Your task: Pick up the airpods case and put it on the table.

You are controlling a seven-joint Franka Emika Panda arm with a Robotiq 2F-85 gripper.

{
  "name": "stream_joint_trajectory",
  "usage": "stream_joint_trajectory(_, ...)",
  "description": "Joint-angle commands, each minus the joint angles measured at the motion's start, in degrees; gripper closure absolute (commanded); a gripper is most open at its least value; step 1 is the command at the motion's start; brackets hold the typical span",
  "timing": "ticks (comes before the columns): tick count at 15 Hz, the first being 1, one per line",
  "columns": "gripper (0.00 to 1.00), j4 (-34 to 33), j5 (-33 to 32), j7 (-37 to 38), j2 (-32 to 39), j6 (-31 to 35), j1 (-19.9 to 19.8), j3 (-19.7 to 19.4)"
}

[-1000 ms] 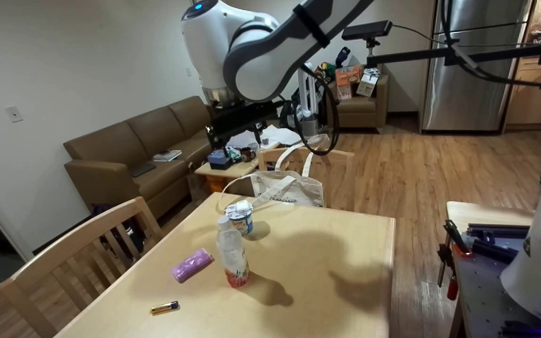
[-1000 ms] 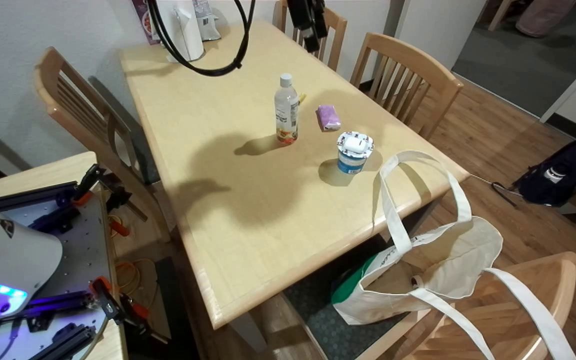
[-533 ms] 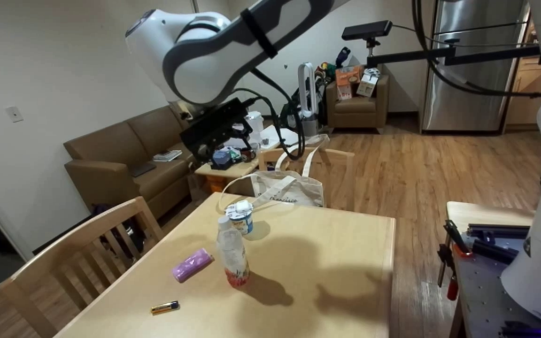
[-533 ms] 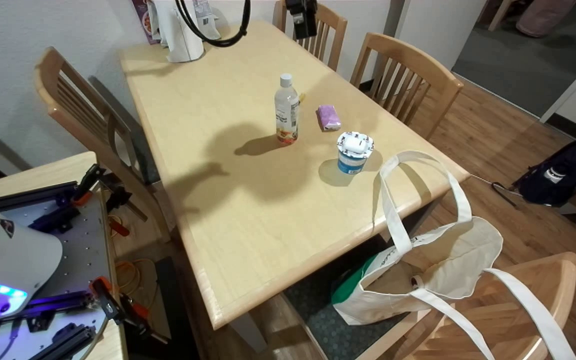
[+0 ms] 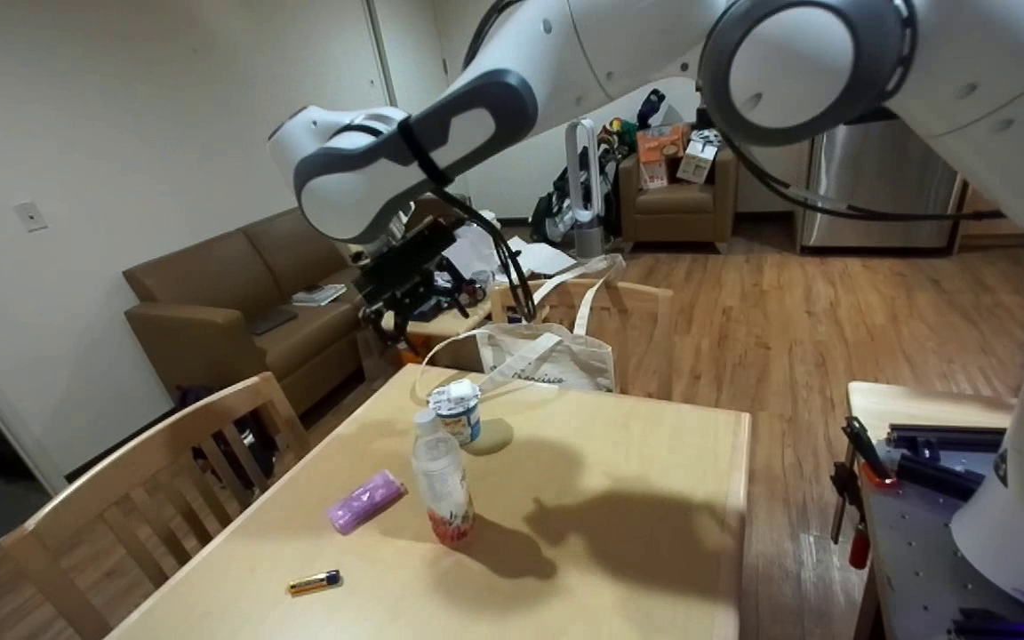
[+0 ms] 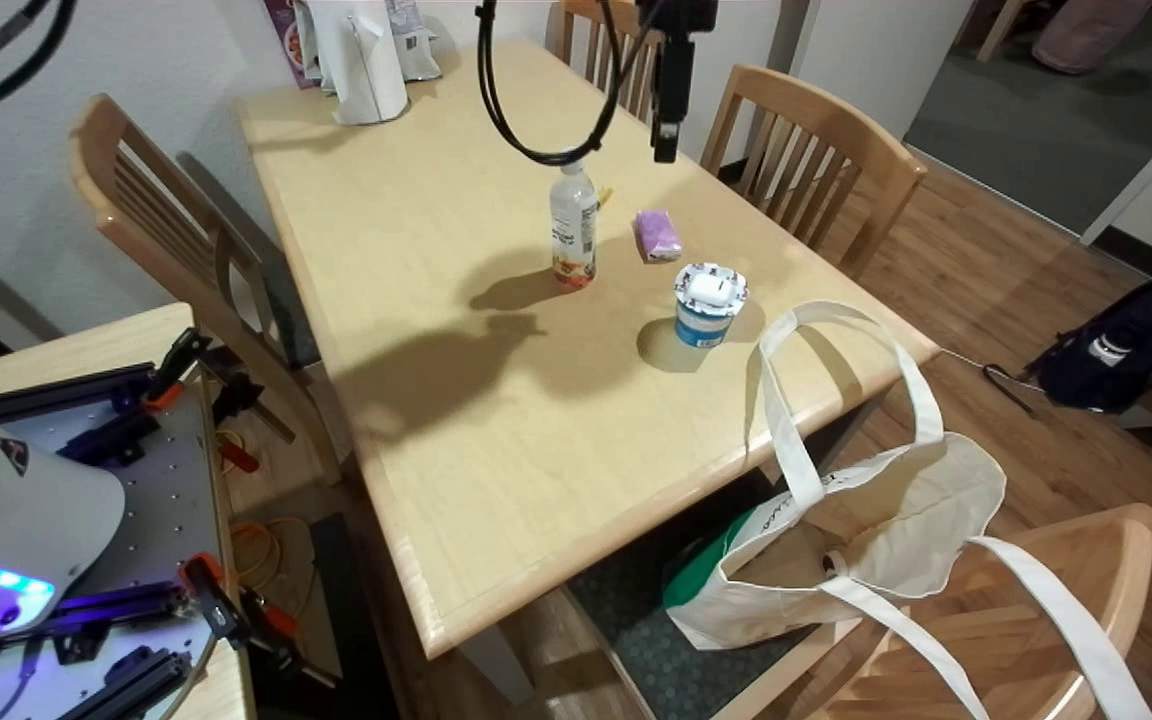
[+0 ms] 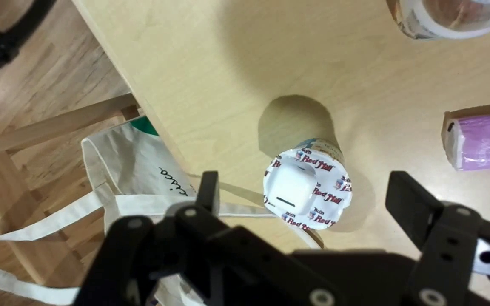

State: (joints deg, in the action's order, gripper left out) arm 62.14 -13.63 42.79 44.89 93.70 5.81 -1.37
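The white airpods case (image 7: 292,189) lies on the lid of a small paper cup (image 7: 328,197), left of the lid's centre in the wrist view. The case also shows in both exterior views (image 5: 460,388) (image 6: 710,289). The cup stands upright on the light-wood table (image 6: 496,490). My gripper (image 7: 303,185) is open and empty. In the wrist view its fingers stand wide apart on either side of the cup and case, touching neither. In an exterior view the gripper (image 5: 430,324) hangs above and behind the cup, well over the table height; it is partly cut off in an exterior view (image 6: 668,140).
A clear bottle (image 5: 444,489) stands near the cup. A purple packet (image 5: 366,502) and a battery (image 5: 314,582) lie on the table. A tote bag (image 6: 836,540) hangs at the table's end, its strap reaching over the edge near the cup. Wooden chairs (image 6: 816,160) stand around.
The arm has swung over and the gripper has come lower in both exterior views. Its shadow has shifted on the table. The case, cup and other objects have not moved.
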Motion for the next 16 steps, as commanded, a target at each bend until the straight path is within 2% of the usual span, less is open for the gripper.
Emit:
stream_joint_trajectory(1,0.0,-13.8,7.8,-6.3,9.9,-7.8,-3.0,-0.3)
stream_joint_trajectory(4,0.0,-21.9,12.8,-5.4,16.0,-16.1,-4.7,-0.8)
stream_joint_trajectory(7,0.0,-30.1,15.7,0.9,21.1,-22.2,-6.6,-0.3)
stream_joint_trajectory(8,0.0,-32.1,14.5,-0.9,22.0,-26.4,-6.2,-0.6)
stream_joint_trajectory(9,0.0,-31.0,13.0,-8.6,21.1,-28.7,-5.0,-1.3)
stream_joint_trajectory(10,0.0,-25.6,13.3,-3.9,18.8,-23.4,-5.7,-1.0)
stream_joint_trajectory(12,0.0,-27.3,13.3,-6.4,19.4,-26.2,-5.3,-1.1)
stream_joint_trajectory(13,0.0,-27.7,17.5,0.3,19.6,-24.5,-6.0,0.3)
stream_joint_trajectory(16,0.0,-28.4,23.3,8.2,20.7,-23.1,-6.6,1.6)
